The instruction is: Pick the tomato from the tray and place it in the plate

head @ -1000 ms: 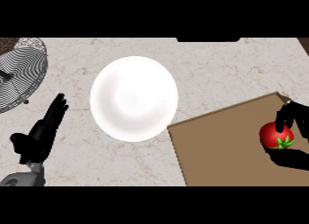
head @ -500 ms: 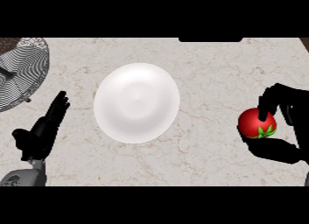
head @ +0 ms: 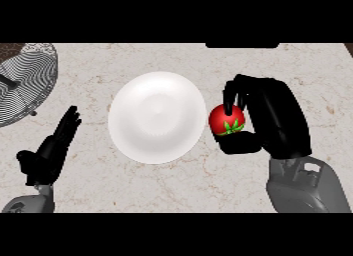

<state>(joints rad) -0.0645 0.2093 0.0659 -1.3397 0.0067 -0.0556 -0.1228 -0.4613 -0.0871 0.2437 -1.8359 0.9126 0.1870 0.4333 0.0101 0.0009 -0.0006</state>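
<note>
A marbled counter (head: 171,185) is seen from above, with a wire rack (head: 16,85) at its upper left corner and a white plate (head: 158,117) lying at centre. The right hand (head: 271,122) is curled round the red tomato (head: 227,120), which is held just beside the plate's right rim. The left hand (head: 50,152) is rested at lower left, fingers straight, nothing grasped.

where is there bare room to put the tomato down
The white plate is bare all over. Bare counter lies above it, and more between the plate and the open left hand. It is crowded at the plate's right rim, where the right hand holds the tomato.
</note>
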